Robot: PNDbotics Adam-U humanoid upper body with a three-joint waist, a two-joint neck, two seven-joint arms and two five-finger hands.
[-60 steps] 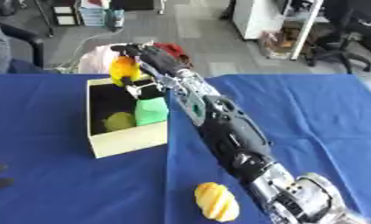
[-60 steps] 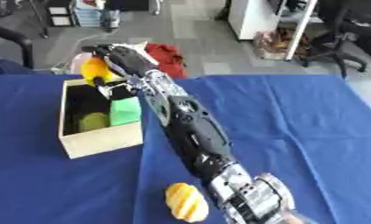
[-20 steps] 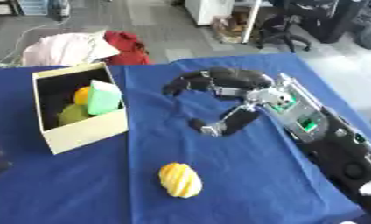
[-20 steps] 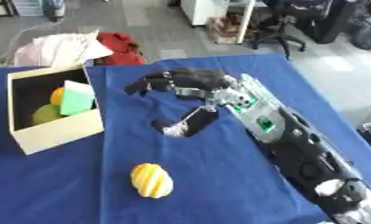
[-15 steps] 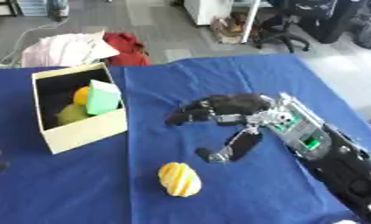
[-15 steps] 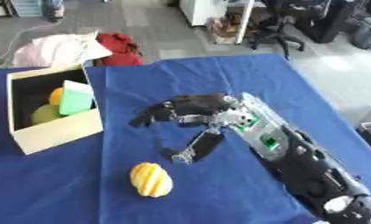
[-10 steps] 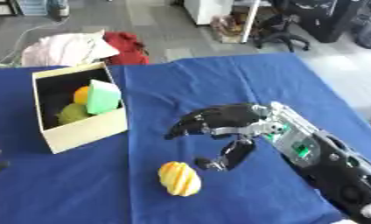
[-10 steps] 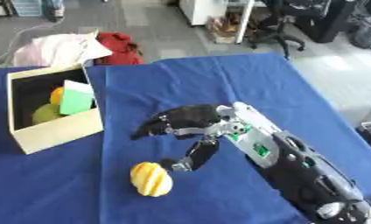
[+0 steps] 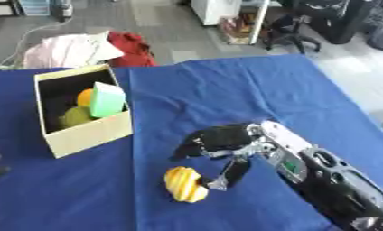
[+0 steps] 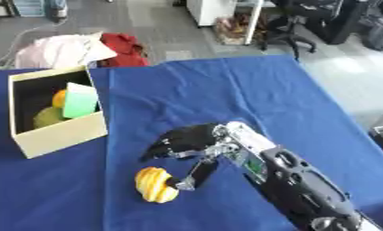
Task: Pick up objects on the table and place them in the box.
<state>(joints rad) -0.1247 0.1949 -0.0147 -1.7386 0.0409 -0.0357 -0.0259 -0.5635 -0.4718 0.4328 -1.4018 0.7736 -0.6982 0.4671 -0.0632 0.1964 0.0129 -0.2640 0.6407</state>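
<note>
Three things already sit in the cardboard box (image 9: 84,135) near the tabletop's (image 9: 226,90) left edge: an orange ball (image 9: 85,97), a yellow-green round fruit (image 9: 74,116) and a pale green block (image 9: 107,100) leaning against the box's right wall. One thing is left outside it: a single yellow ribbed bread roll, like a small croissant, lying on the blue cloth toward the tabletop's near edge, well apart from the box.

The right hand (image 9: 218,146) reaches in from the lower right and hovers just beside that roll, its fingers spread forward above it and the thumb (image 9: 229,174) angled down next to the roll's right side. The roll is not pinched or lifted; whether the thumb tip touches it cannot be told. The left hand is barely in view, at the left edge.

By this count the task looks three-quarters done, with one grasp, carry and release remaining.
</note>
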